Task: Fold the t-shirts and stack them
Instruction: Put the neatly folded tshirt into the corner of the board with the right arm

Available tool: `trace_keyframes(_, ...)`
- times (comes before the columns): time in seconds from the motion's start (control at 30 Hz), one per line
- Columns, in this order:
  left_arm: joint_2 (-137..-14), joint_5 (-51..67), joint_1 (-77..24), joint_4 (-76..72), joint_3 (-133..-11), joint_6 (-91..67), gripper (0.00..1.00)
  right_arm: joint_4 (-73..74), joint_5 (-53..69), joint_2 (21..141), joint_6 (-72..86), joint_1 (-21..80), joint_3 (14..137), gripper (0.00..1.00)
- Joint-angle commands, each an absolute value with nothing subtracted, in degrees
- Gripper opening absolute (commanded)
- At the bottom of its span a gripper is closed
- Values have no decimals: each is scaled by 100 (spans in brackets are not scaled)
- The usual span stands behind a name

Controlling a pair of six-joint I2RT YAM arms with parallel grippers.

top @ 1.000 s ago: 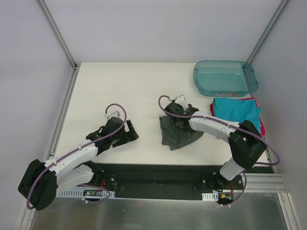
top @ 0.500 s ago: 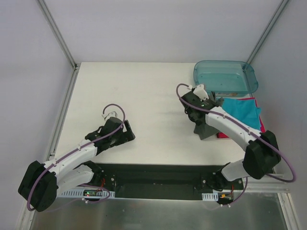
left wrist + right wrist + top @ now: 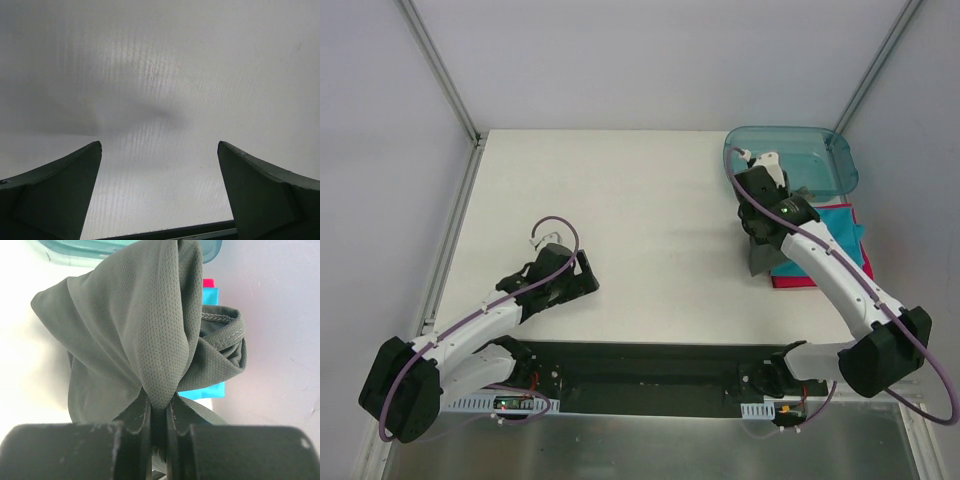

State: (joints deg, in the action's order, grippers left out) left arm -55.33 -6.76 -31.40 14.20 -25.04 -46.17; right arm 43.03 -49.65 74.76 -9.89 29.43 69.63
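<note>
My right gripper (image 3: 772,205) is shut on the dark charcoal-grey t-shirt (image 3: 763,255), which hangs bunched from it above the left edge of the folded stack. In the right wrist view the grey cloth (image 3: 145,330) is pinched between the two fingers (image 3: 159,412) and drapes forward. The teal t-shirt (image 3: 835,230) lies folded at the right, with the red-pink t-shirt (image 3: 790,281) showing under it. My left gripper (image 3: 585,275) is open and empty, low over the bare table at the left (image 3: 159,145).
A translucent teal plastic tub (image 3: 815,160) stands at the back right, just behind the stack and close to my right gripper. The white table (image 3: 620,200) ends in a black strip at the near edge. Grey walls enclose the sides.
My right gripper has carried the grey t-shirt from the table's middle to the right and back, up to the folded stack by the tub. The left arm has barely moved.
</note>
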Motion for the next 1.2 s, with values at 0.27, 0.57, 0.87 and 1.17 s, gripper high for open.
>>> trace_keyframes(0.27,-5590,-782,-3015,1503,-2663,-4500,99,4614,-4246,6961,-1643,2137,8050,1)
trace_keyframes(0.57,-5669,-756,-3006,1494,-2681,-4500,99,4957,-4131,6812,-1793,1732,8437,1)
trace_keyframes(0.87,-5678,-738,-2988,1494,-2654,-4491,99,4852,-3779,7075,-1679,1573,8156,1)
trace_keyframes(1.17,-5669,-738,-2944,1494,-2628,-4474,99,4395,-3139,7172,-1494,924,7542,0)
